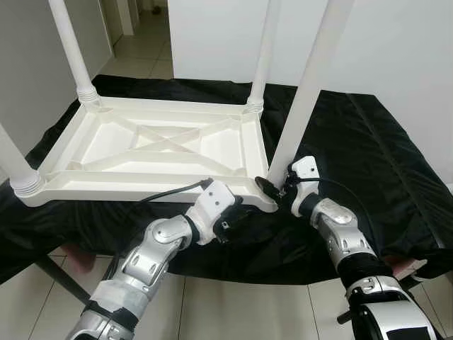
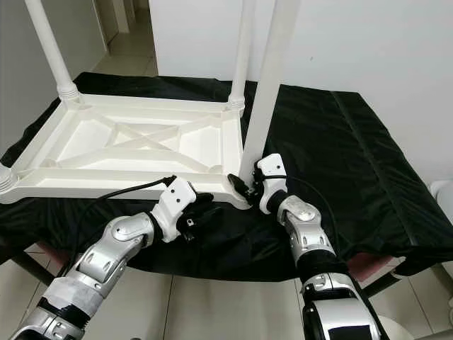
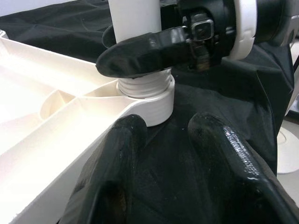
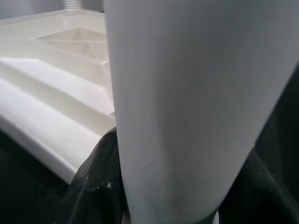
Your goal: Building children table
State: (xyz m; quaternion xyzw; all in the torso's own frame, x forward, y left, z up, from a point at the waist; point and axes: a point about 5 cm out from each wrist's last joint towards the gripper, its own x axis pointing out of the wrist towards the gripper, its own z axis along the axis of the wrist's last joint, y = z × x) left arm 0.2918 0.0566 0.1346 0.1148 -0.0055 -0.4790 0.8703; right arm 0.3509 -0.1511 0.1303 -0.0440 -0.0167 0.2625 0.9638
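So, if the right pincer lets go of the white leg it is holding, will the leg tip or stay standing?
It would probably stay up: the white leg sits in the threaded corner socket of the upturned tabletop. It is long and tilts slightly, so it may wobble if not screwed home. Its smooth plastic looks slippery for the right pincer.

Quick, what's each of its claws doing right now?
Left gripper: open, empty, by the tabletop's near corner.
Right gripper: closed on the near table leg, just above its socket.

right tool (image 3: pixel 140 58) gripping leg (image 3: pixel 135 18) (possibly threaded)
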